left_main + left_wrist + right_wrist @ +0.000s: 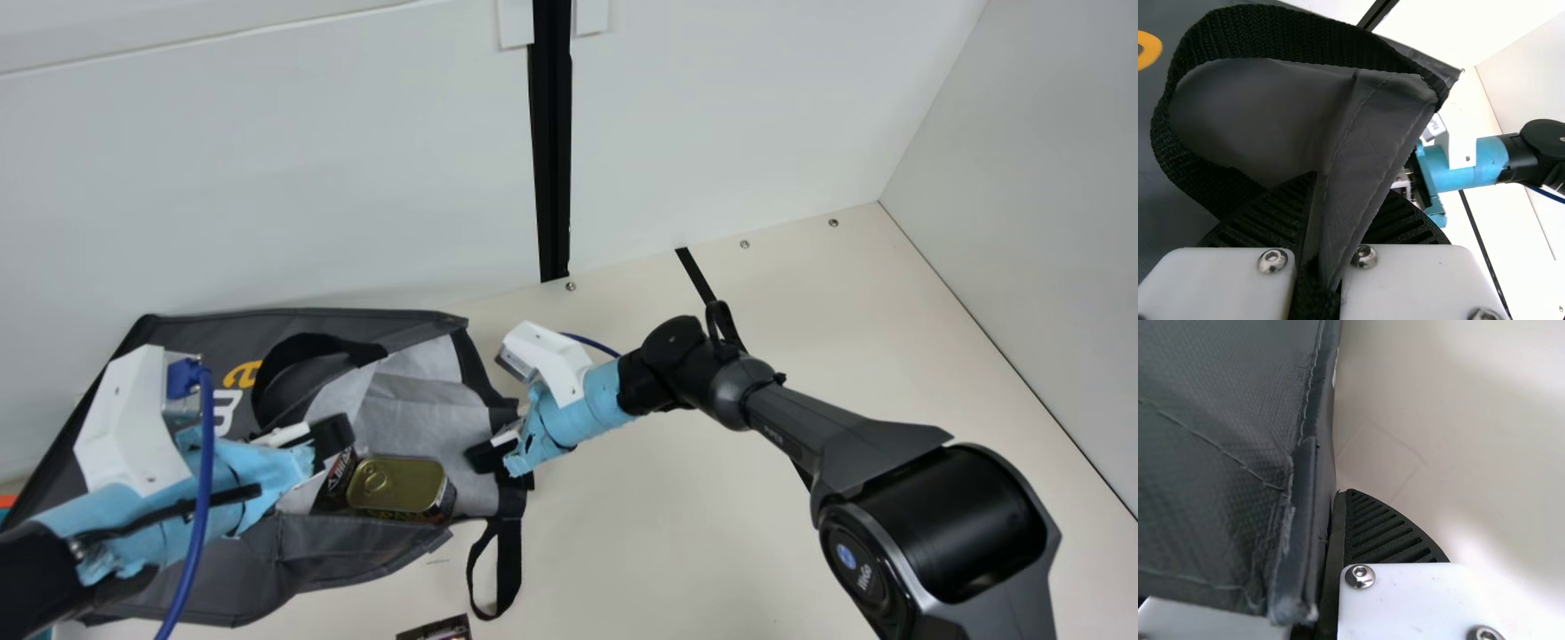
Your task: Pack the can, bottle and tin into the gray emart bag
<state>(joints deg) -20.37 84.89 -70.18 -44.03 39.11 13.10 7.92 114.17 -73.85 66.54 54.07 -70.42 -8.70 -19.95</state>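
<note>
One cream table (676,551) carries the gray bag (240,578), lying on its side; the left gripper (331,437) has its fingers clamped on the bag's fabric; the right gripper (484,456) has its fingers closed on its edge; the gold-topped tin (409,484) sits in the bag's mouth.

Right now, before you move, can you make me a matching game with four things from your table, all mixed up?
1. tin
2. bag
3. left gripper
4. curved handle

A. pinching a fold of gray cloth
B. woven and black
C. gold top, sitting in the bag's opening
D. gray outside, lying on the cream table

Right pairs: 1-C, 2-D, 3-A, 4-B
</note>
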